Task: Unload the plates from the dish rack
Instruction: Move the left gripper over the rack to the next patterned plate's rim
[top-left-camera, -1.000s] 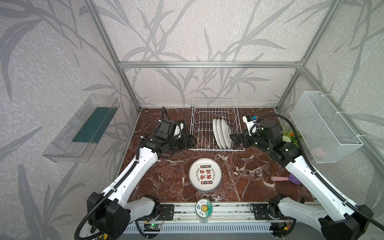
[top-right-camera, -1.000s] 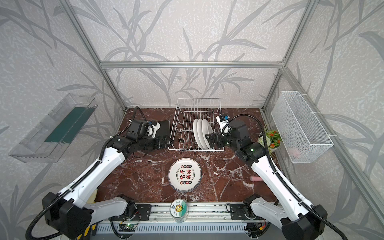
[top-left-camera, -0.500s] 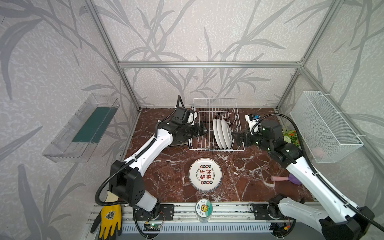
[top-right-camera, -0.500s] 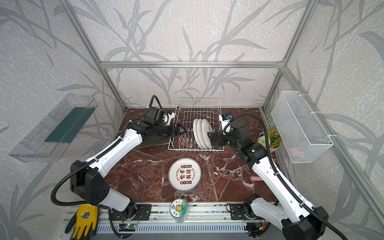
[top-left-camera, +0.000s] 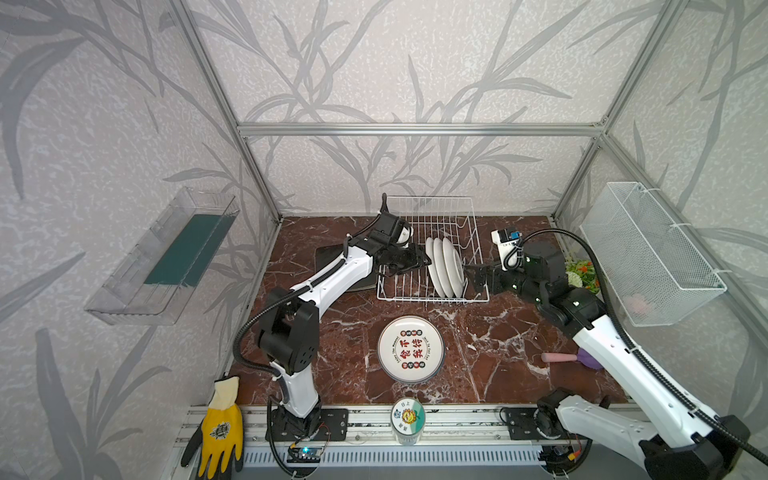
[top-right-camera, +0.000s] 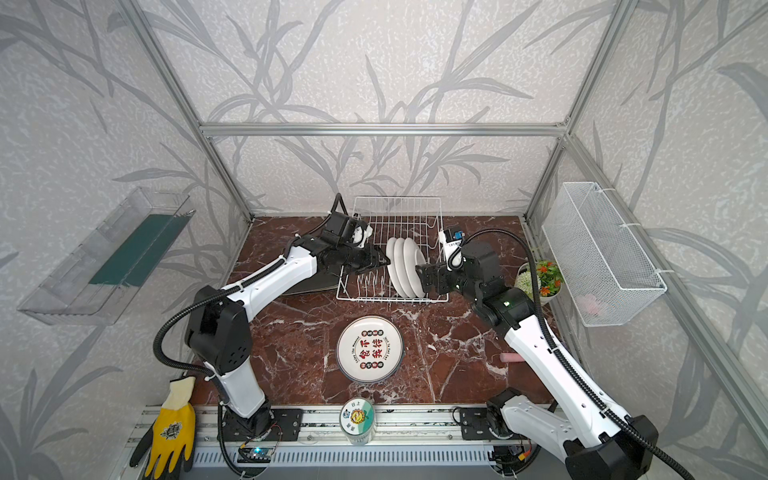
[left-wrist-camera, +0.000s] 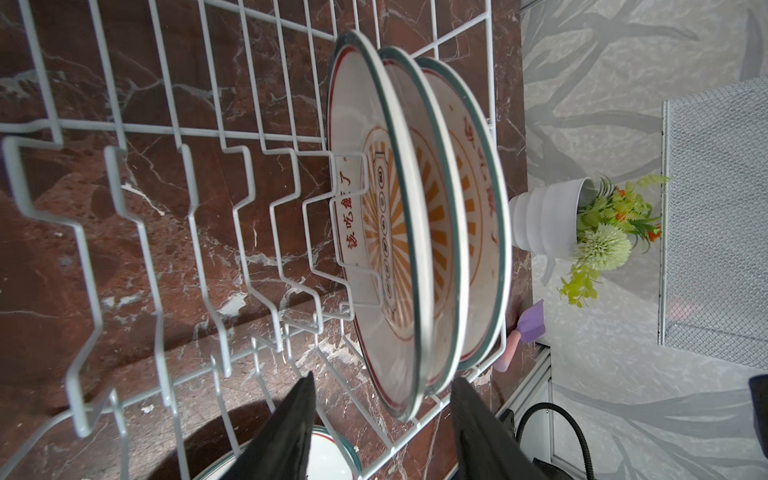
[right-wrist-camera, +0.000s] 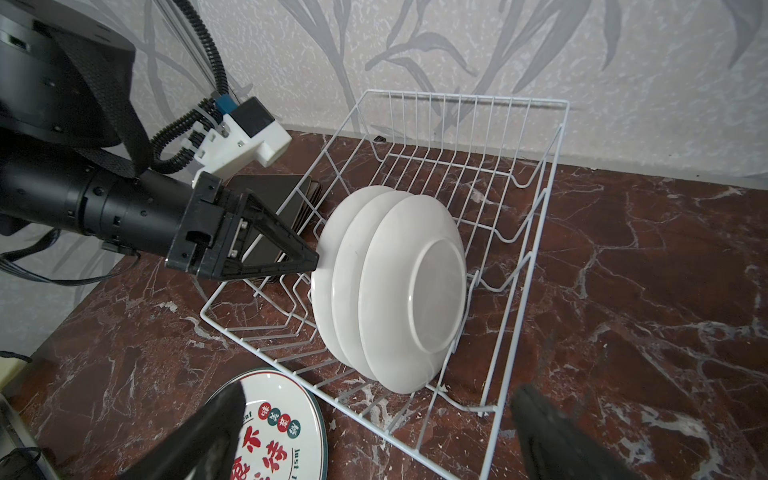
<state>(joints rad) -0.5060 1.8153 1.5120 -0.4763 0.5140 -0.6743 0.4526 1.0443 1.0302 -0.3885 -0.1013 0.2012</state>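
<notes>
**Three plates to go, my left jaws at the first of them**

Judging by how things lie, part of the dish rack (top-left-camera: 401, 284) is unloaded. One round plate (top-left-camera: 410, 349) lies flat and face up on the bench (top-left-camera: 498, 332), just in front of the rack. A stack of dark square plates (top-left-camera: 328, 259) sits on the bench beside the rack's left side, partly hidden by my left arm. Three round plates (top-left-camera: 444, 266) stand on edge in the slots at the rack's right end, and those are what is left. I judge the job to be past halfway.

My left jaws are part open inside the rack, astride the rim of the end plate (left-wrist-camera: 353, 116). The left wrist view shows gaps on both sides, so nothing is clamped yet. My right jaws are spread wide and empty, just outside the rack's right side.

The flat plate carries large red Chinese characters, 不 among them, and small English round the ring, where I make out "Just". The end plate's banner reads 該吃飯了 in red beside an orange sunburst. The jar top (top-left-camera: 407, 417) at the front rail shows 日上 above a sunflower. The badge on the glove (top-left-camera: 220, 428) is too small to read.
</notes>
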